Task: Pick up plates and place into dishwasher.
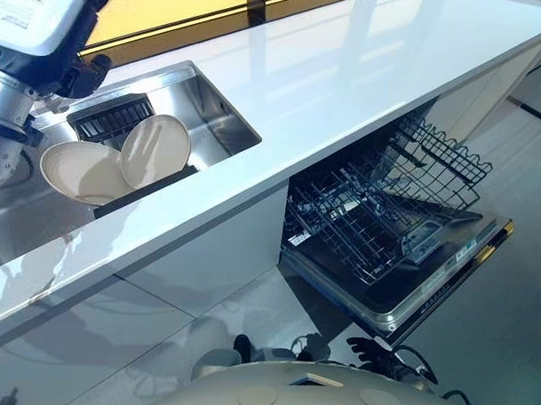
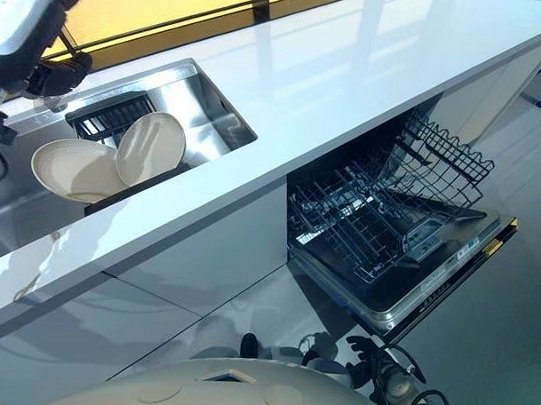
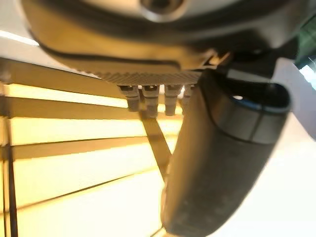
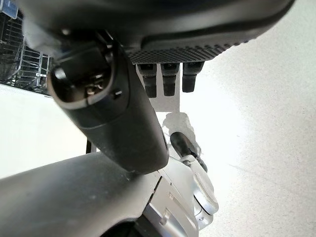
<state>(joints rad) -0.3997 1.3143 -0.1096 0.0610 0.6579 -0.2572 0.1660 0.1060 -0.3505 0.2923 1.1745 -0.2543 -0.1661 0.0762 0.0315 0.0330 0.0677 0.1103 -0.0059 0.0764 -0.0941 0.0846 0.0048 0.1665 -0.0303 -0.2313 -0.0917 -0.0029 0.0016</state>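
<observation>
A: Two plates (image 1: 121, 162) lean together in the sink (image 1: 225, 112), by its front edge. Dishwasher (image 1: 385, 233) open under the counter (image 1: 345, 90), racks (image 1: 368, 215) out.

B: Hands?

A: Left hand (image 3: 217, 163) raised above the sink's far corner; right hand (image 4: 118, 113) low by the floor. Both hold nothing, fingers look relaxed.

B: Handling?

A: Likely stiff, smooth, breakable. Pinch the upright plate's raised rim.

A kitchen.
White counter (image 1: 346, 81) with a steel sink (image 1: 211, 112) holding plates (image 1: 155, 150), and an open dishwasher (image 1: 402, 260) with wire racks (image 1: 359, 223) below.
</observation>
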